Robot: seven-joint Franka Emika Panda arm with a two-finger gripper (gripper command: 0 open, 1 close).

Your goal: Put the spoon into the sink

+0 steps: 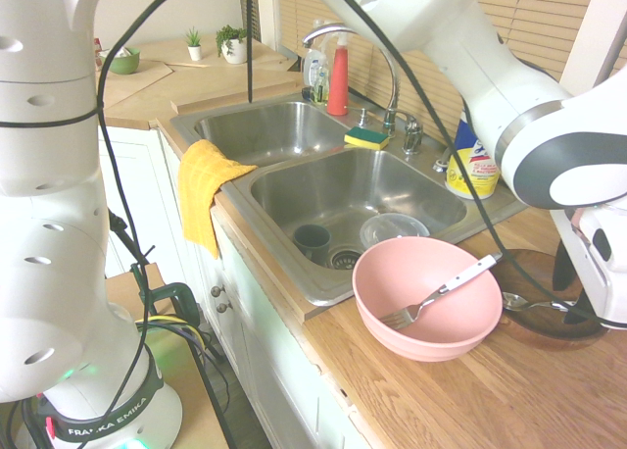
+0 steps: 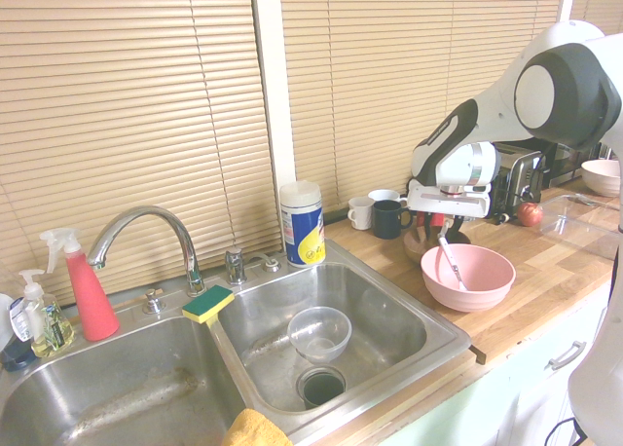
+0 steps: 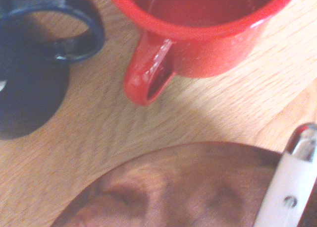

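Observation:
The spoon (image 1: 524, 301) lies on a dark brown wooden dish (image 1: 534, 317) on the counter, right of the pink bowl. Its shiny bowl points toward the sink (image 1: 323, 189), and its white handle (image 3: 292, 192) shows in the wrist view over the same dish (image 3: 173, 187). My gripper (image 1: 580, 302) is down at the dish, right over the spoon's handle end. In the second exterior view my gripper (image 2: 435, 234) sits just behind the pink bowl. The double steel sink (image 2: 389, 310) is left of the counter.
A pink bowl (image 1: 426, 322) holding a white-handled fork (image 1: 441, 292) stands between the dish and the sink. A red mug (image 3: 208, 28) and a dark blue mug (image 3: 34, 53) stand behind the dish. The near basin holds a clear container (image 1: 392, 228) and a dark cup (image 1: 312, 238).

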